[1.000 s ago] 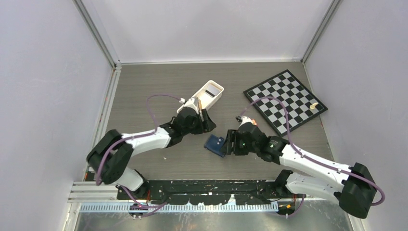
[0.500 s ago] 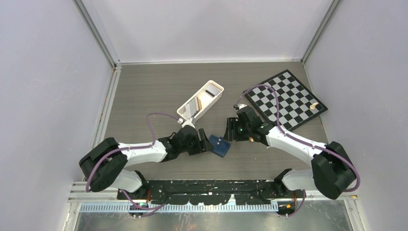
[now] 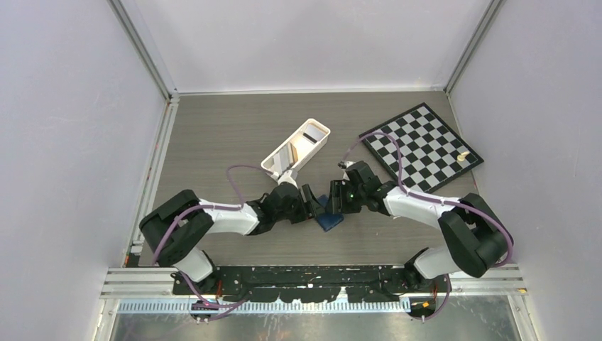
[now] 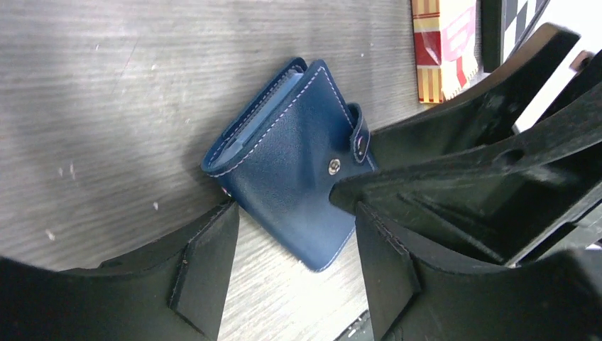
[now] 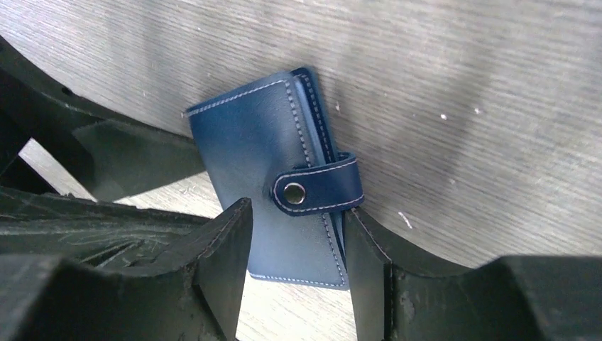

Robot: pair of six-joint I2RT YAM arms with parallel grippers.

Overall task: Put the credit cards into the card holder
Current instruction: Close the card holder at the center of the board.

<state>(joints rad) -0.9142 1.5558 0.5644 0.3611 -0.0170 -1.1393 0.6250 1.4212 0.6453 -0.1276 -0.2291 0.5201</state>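
Both arms swung in; we've the card holder (image 5: 248, 135) betw. both finger pairs. Left gripper (image 4: 284, 213) wide on a corner; right gripper (image 5: 297, 213) hugs its long edges, grip unclear, better aligned.

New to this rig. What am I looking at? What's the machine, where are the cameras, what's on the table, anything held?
Two robot arms bolted at the near edge of a table. The wide shot is a fixed camera above and behind them, left arm on the left. The two close-ups come from a camera on each wrist; the black prongs are that arm's own fingers. On the table: a closed blue card holder, a white tray with what look like cards, and a chessboard. Both arms meet at the holder, which lies flat. The left end effector is open around it; the right end effector has a finger at each side, grip unclear.
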